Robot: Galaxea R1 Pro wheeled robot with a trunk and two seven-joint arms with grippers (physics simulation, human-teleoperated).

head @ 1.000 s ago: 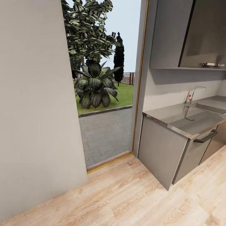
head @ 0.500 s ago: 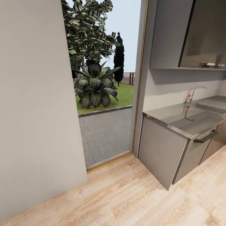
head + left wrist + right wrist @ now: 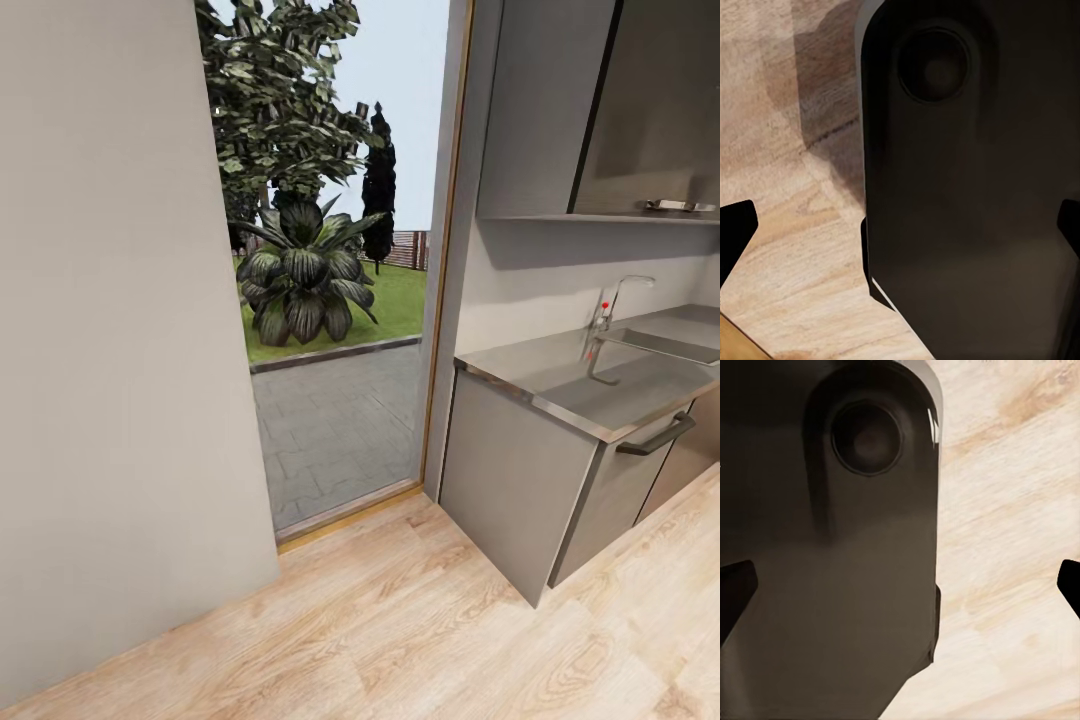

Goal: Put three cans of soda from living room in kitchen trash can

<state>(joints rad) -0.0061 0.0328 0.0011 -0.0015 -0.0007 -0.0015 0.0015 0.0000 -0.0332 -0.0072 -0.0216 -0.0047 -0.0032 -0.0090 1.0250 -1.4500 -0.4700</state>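
The kitchen is the one part of the task on show: plain grey cabinets [image 3: 520, 470] stand ahead and to the right of the robot, carrying a brushed steel tabletop [image 3: 560, 375] with a sunken sink [image 3: 670, 345] and a slim chrome tap [image 3: 612, 305] at its far end. No soda cans and no trash can appear here, so where they lie cannot be told from these pictures.

The left end effector [image 3: 900, 232] hangs with its two dark fingertips [image 3: 735, 225] spread wide apart and nothing between them; below it lies the light wood floor [image 3: 787, 247] and a dark rounded part that is probably the robot's own body. The right end effector [image 3: 900, 592] is likewise released and empty, with pale floor planks beyond its fingertips.

Farther out, a pale grey wall [image 3: 110, 330] fills the robot's left, and a wooden-framed glass door [image 3: 340, 300] between wall and cabinets looks onto grey paving, grass and a spiky dark-leaved plant [image 3: 300, 275].

Nothing has shifted in the head view over the last second: the robot is standing idle, facing the garden door. With both end effectors empty, I judge the fetching not yet begun or between trips; the base must turn away toward the living room.
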